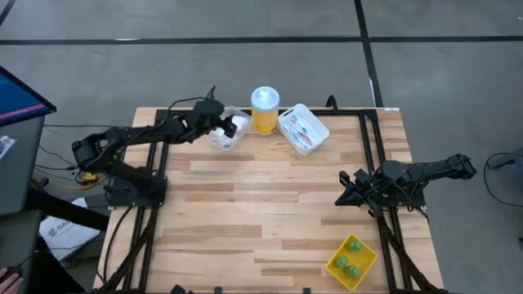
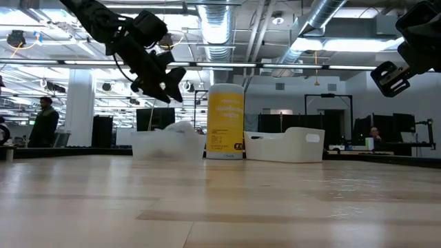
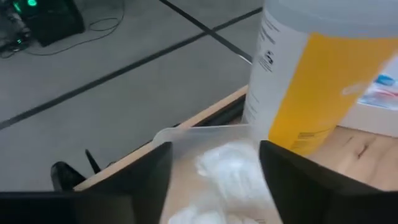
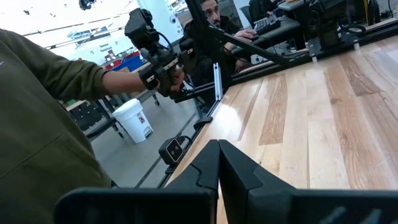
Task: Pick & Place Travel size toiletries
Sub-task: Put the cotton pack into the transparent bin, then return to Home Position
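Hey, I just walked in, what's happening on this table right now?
The robot is sorting travel toiletries into bins. The left gripper hovers with open fingers over the clear bin of white packets at the far edge, beside the yellow jar. The white bin holds the toothbrush-like sticks, and the yellow tray near the front holds three green bottles. The right gripper waits shut above the table's right side.

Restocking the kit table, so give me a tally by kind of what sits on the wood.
Green bottles in the yellow tray: 3
Containers, counting the clear bin and white bin: 3
Yellow jar: 1
Total: 7
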`<control>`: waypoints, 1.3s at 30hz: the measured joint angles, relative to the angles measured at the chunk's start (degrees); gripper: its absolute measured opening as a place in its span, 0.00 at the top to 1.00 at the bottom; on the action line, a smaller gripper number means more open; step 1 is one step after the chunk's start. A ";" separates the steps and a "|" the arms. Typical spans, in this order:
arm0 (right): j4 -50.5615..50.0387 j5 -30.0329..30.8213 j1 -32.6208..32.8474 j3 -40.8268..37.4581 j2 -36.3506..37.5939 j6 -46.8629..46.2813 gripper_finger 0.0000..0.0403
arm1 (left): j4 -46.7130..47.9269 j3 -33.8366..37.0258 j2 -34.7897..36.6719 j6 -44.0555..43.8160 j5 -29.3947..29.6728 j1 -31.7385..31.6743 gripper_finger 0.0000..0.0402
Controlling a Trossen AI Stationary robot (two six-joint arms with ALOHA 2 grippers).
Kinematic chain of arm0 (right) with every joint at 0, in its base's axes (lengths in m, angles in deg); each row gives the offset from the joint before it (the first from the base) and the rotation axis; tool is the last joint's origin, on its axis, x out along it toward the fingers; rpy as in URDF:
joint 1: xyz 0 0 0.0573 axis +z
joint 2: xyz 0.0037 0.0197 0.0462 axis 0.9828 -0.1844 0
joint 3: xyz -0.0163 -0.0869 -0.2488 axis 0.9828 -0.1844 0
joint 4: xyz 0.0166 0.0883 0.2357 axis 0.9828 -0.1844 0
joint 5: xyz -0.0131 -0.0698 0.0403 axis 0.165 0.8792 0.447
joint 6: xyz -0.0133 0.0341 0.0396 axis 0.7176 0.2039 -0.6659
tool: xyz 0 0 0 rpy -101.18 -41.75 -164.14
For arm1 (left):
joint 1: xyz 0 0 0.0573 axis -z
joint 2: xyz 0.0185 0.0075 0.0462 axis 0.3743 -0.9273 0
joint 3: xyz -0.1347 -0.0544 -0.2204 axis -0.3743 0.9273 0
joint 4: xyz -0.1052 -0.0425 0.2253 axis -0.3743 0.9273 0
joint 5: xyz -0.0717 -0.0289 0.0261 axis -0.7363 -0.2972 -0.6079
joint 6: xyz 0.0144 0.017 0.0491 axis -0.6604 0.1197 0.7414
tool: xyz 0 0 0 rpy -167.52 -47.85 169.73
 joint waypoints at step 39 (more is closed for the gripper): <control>-0.42 0.00 -5.40 -0.01 0.00 0.44 1.00 | 8.27 30.17 65.17 -6.88 30.18 46.11 1.00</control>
